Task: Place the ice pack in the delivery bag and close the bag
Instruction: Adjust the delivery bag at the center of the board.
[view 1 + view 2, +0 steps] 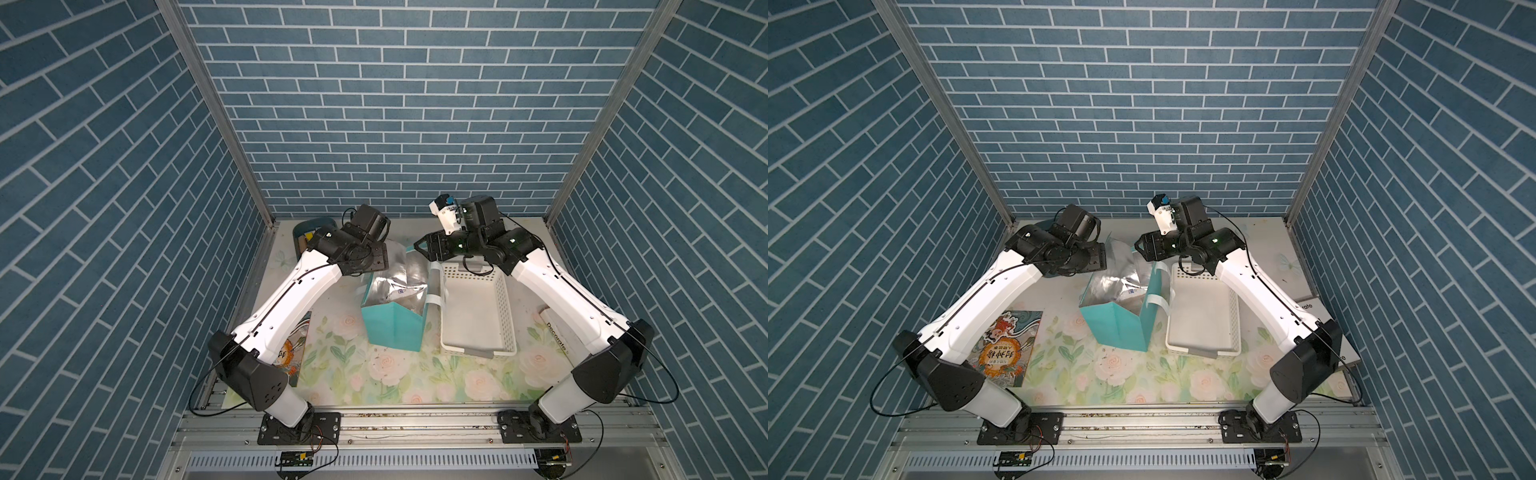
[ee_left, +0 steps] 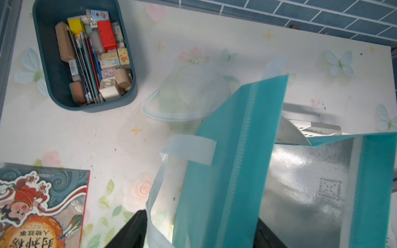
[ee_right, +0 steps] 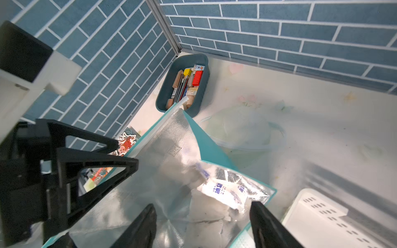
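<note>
Blue brick walls are boxing in a floral bench. In both top views, bag is standing open mid-bench, with basket just beside it toward the right edge. Pack is lying inside on the foil.

Left wrist view: left claw is gaping wide. Bag's teal wall and strap are passing loose between the fingers, nothing clamped. Bin is sitting at the far left corner, book by the left edge.

Right wrist view: right claw is standing wide open and empty. Pack is lying right below it down in the bag, long axis roughly finger to finger, so the right arm looks nearer.

Judging pack already in, so the coming move is probably both claws closing at the bag's rim.
</note>
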You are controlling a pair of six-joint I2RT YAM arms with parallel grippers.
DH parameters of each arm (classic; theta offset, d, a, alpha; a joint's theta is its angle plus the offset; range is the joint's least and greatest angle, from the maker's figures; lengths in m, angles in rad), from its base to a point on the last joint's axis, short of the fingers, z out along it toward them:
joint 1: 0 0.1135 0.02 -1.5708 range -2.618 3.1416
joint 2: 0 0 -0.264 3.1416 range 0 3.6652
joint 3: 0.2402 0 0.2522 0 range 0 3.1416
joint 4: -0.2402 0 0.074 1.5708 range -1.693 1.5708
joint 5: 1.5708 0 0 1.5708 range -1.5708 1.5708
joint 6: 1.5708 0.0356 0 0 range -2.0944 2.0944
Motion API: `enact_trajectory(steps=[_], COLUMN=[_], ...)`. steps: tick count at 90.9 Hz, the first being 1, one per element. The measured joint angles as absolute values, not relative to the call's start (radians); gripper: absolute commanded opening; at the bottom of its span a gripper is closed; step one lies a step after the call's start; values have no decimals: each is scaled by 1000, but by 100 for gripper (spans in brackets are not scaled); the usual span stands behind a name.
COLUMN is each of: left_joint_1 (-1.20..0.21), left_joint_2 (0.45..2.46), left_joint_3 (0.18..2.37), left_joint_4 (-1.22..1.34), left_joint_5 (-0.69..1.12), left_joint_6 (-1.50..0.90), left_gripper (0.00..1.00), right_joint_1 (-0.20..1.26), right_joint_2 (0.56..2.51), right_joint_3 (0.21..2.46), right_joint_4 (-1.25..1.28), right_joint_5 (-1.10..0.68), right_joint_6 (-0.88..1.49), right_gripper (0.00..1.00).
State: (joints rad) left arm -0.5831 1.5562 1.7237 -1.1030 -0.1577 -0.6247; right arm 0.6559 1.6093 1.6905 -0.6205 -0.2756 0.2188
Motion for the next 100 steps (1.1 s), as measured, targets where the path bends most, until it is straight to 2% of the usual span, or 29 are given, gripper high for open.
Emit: enact_trajectory(steps=[13, 28, 45, 65, 74, 100], left_joint_1=[-595, -614, -620, -620, -620, -620], left_joint_2=[1518, 1503, 1508, 1553, 1570, 1578], left_joint_3=[1694, 1655, 1639, 1647, 1655, 1667], left_joint_4=[-1109, -1118, -1134, -1169, -1179, -1196], left_joint_5=[-144, -128, -130, -148, -160, -179], left_joint_6=[-624, -624, -625, -627, -626, -632], left_gripper=[84, 84, 73, 54, 41, 31], right_joint_1=[656, 656, 656, 663, 667, 669], right_joint_2=[1659, 1747, 1801, 1850, 1847, 1842], right_joint_3=[1739, 1810, 1821, 1841, 1843, 1843], right_joint_4=[-673, -708, -722, -722, -719, -711], right_joint_5=[-287, -319, -283, -132, -57, 43], right_joint_6=[109, 17, -37, -69, -82, -110], right_gripper=[74, 74, 73, 72, 72, 73])
